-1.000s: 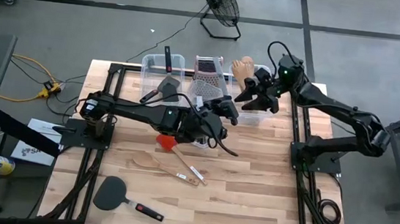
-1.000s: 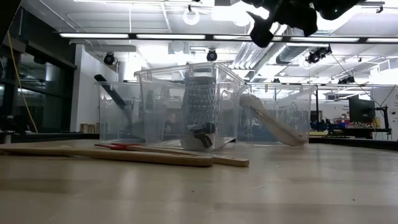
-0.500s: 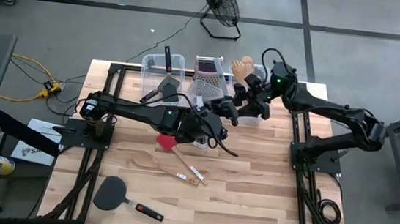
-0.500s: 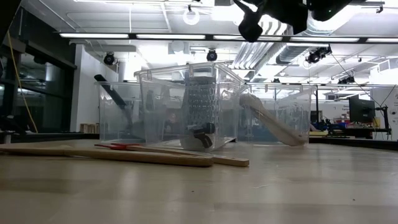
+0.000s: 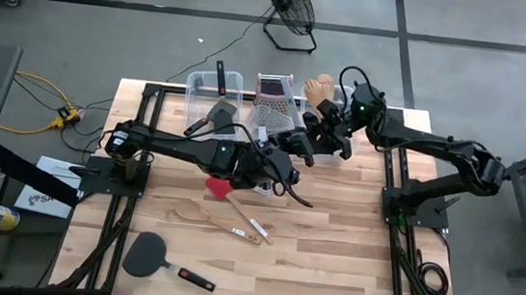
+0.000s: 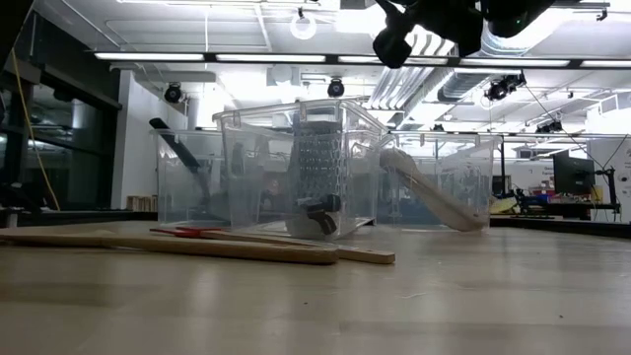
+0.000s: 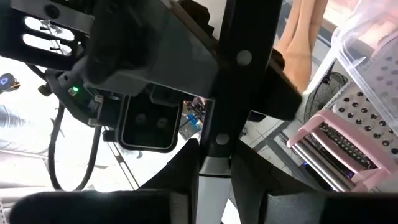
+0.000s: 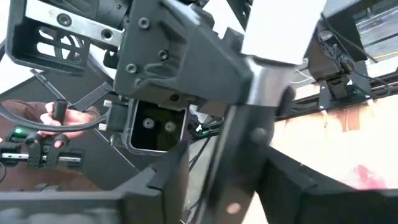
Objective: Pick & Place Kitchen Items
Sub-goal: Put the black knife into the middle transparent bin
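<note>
A black-handled steel knife (image 7: 233,81) is held up in the air in front of the clear bins, between my two grippers. My left gripper (image 5: 299,143) reaches in from the table's left and is shut on the knife. My right gripper (image 5: 321,134) comes from the right, its fingers closing around the knife's riveted handle (image 8: 239,168). On the table lie a red spatula (image 5: 219,187), a pale wooden utensil (image 5: 222,221) and a black spatula (image 5: 149,254). My left gripper pinches the knife's steel part (image 7: 208,167), just below the handle, between its two fingers. It comes in level from the table's left, and the handle sticks out past the fingertips. My right gripper has the black handle (image 8: 249,140) between its two fingers (image 8: 171,168), coming level from the right. The blade (image 8: 280,31) runs on beyond the fingers, and the knife hangs clear of the table.
Three clear bins stand along the far edge: the left bin (image 5: 212,89) holds black spatulas, the middle bin (image 5: 273,98) a steel grater, the right bin (image 5: 339,157) wooden utensils (image 5: 320,87). The near half of the table has free room around the loose utensils.
My right gripper has moved toward the table's left, up to my left gripper, and its fingers are closing around the knife's handle. My left gripper and the knife have stayed in place.
</note>
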